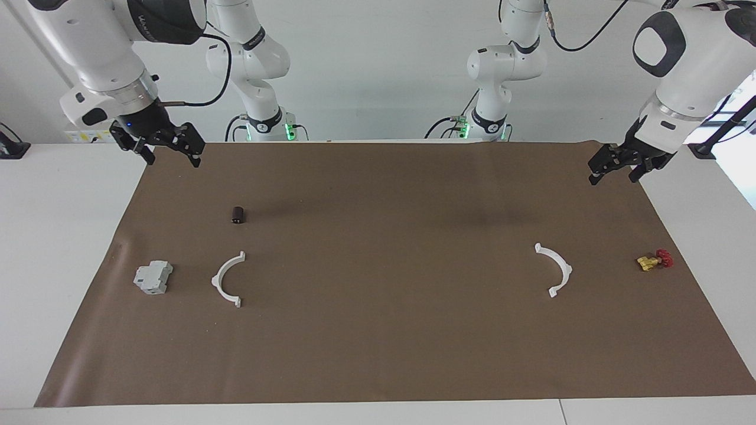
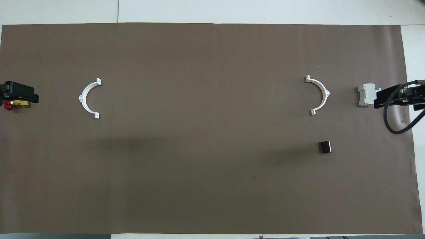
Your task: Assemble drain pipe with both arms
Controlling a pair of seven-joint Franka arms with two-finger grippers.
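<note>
The drain pipe lies as two separate white half-ring arcs flat on the brown mat (image 1: 378, 330). One arc (image 1: 215, 282) is toward the right arm's end, also in the overhead view (image 2: 326, 94). The other arc (image 1: 568, 268) is toward the left arm's end, also in the overhead view (image 2: 81, 98). Their open sides face each other, far apart. My right gripper (image 1: 170, 158) is open, empty and raised over the mat's edge at its own end (image 2: 393, 99). My left gripper (image 1: 615, 176) is open, empty and raised over the mat's edge at its end (image 2: 20, 94).
A grey boxy block (image 1: 153, 277) lies beside the arc at the right arm's end, with a small dark cylinder (image 1: 238, 214) nearer the robots. A small red and yellow part (image 1: 654, 260) lies at the left arm's end, partly under the left gripper in the overhead view (image 2: 13, 105).
</note>
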